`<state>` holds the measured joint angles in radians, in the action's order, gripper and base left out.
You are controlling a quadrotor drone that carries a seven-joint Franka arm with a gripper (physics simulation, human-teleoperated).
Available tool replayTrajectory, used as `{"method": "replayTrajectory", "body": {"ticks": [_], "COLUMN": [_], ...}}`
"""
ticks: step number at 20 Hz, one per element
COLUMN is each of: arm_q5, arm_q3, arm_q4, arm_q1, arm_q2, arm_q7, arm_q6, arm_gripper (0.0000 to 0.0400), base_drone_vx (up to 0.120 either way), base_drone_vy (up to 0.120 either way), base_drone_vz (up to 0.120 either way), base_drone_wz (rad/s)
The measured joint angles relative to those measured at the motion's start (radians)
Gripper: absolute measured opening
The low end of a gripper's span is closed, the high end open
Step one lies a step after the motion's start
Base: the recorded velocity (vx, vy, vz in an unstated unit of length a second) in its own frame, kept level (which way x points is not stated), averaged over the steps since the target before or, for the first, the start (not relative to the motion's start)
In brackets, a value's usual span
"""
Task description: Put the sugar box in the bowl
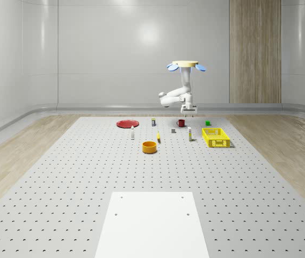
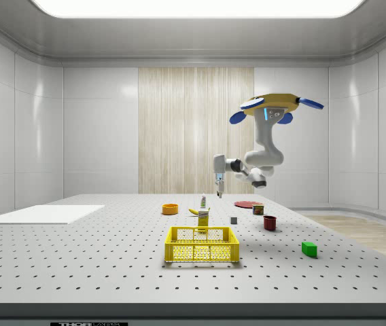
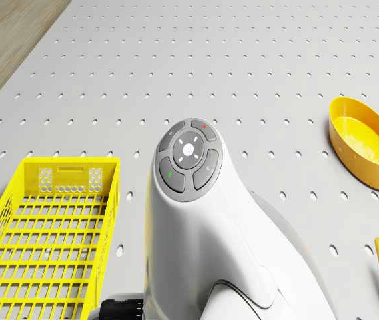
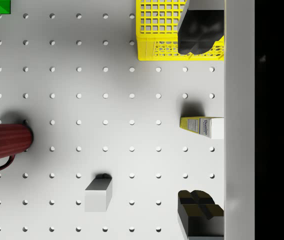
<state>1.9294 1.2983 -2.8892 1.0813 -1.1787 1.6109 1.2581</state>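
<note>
The small white and yellow sugar box [image 4: 202, 127] stands on the grey table with holes [image 4: 132, 110], between the yellow plastic basket [image 4: 158, 35] and a small grey block [image 4: 98, 195]. The gripper [image 4: 200, 120] hangs above and a little to the side of the box with its two dark fingers [image 4: 200, 31] spread wide, holding nothing. The drone [image 2: 274, 104] hovers high over the table near a dark red mug [image 4: 2, 145]. The round orange bowl [image 1: 150, 147] sits well apart from the box.
</note>
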Motion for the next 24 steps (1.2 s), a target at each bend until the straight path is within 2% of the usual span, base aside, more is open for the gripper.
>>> {"method": "replayTrajectory", "body": {"ticks": [5, 8, 15, 21, 24], "arm_q5": [-0.012, -0.019, -0.035, -0.047, -0.053], "arm_q3": [0.007, 0.011, 0.020, 0.026, 0.029], "arm_q4": [0.002, 0.003, 0.005, 0.006, 0.007], "arm_q1": [0.008, 0.012, 0.022, 0.029, 0.032], "arm_q2": [-0.024, -0.038, -0.069, -0.093, -0.105], "arm_q7": [0.007, 0.012, 0.020, 0.027, 0.030], "arm_q6": [0.022, 0.034, 0.063, 0.086, 0.097], "arm_gripper": [0.0400, 0.0400, 0.0400, 0.0400, 0.0400], "base_drone_vx": [0.120, 0.120, 0.120, 0.013, 0.080], "base_drone_vy": [0.000, -0.080, 0.000, 0.000, 0.000], "base_drone_vz": [-0.120, -0.107, 0.000, -0.120, -0.013], "base_drone_wz": [0.000, 0.000, 0.000, 0.000, 0.000]}}
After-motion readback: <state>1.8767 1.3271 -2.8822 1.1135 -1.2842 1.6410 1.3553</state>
